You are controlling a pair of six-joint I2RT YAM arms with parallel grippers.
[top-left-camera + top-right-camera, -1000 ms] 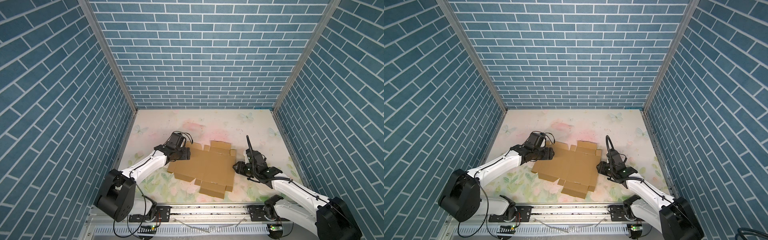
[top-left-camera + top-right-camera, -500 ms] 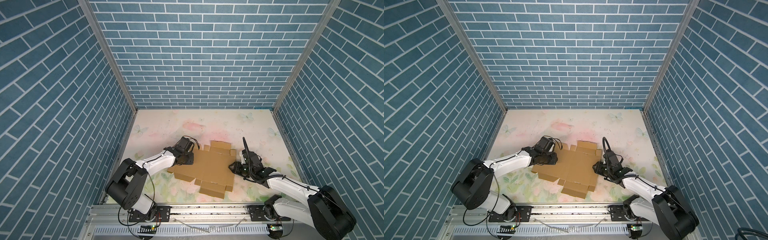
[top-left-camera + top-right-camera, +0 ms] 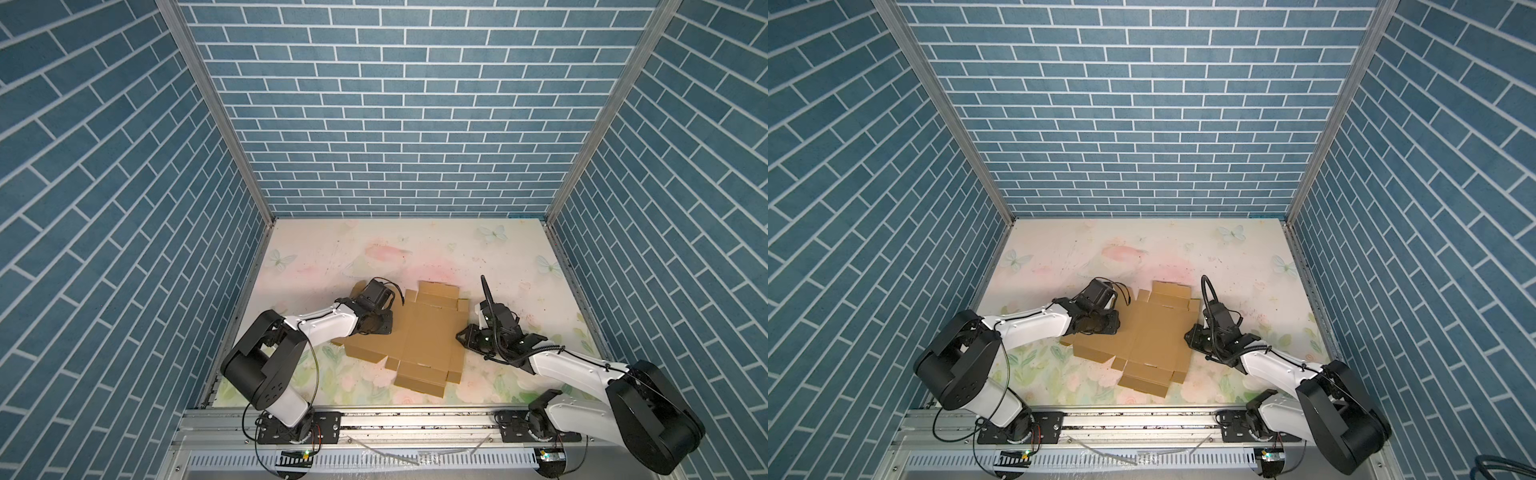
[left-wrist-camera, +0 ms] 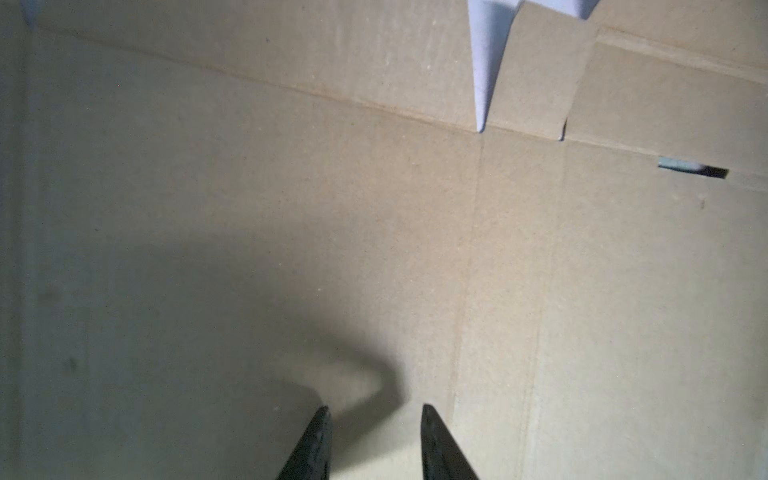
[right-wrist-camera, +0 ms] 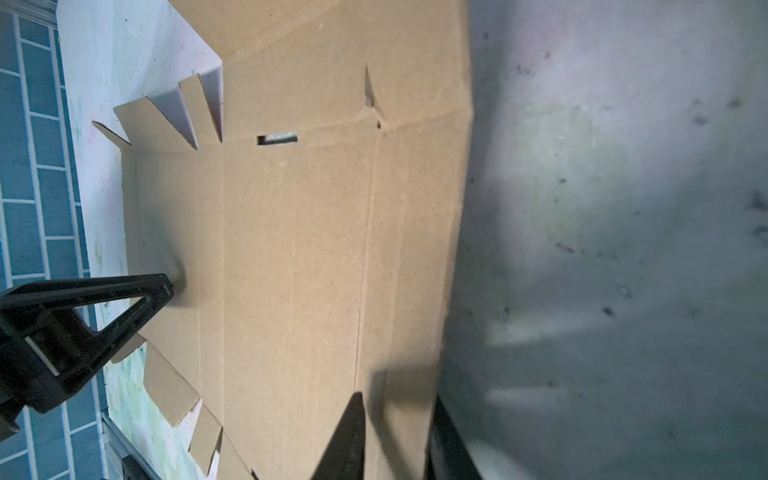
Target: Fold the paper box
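**Sheet.** The paper box (image 3: pixel 419 338) is laid out flat and unfolded on the table (image 3: pixel 436 253), toward the near rail and between the two arms. No panel is seen stood up into a wall. The task is judged barely begun.

**Left arm.** The left gripper (image 3: pixel 384 328) is placed on the sheet's left panel. In the left wrist view its fingertips (image 4: pixel 316 449) are seen over bare cardboard with a narrow gap between them. Nothing is held there, though the jaws are nearly shut. This placement is judged to be a hold-down, so that the sheet is not dragged while the opposite side is worked.

**Right arm.** The right gripper (image 3: pixel 459 336) is set at the sheet's right margin. In the right wrist view one fingertip (image 5: pixel 349 436) is seen above the outer strip, just inside the outermost crease. The other is seen beyond the cut edge. The jaws are part-way apart, astride that strip, and no clamp on the cardboard is seen. The position is judged to be chosen for lifting the strip about its crease.

**Risk.** The strip is thin and lies close to the table. The outer finger may be skidded past the edge rather than caught under it.
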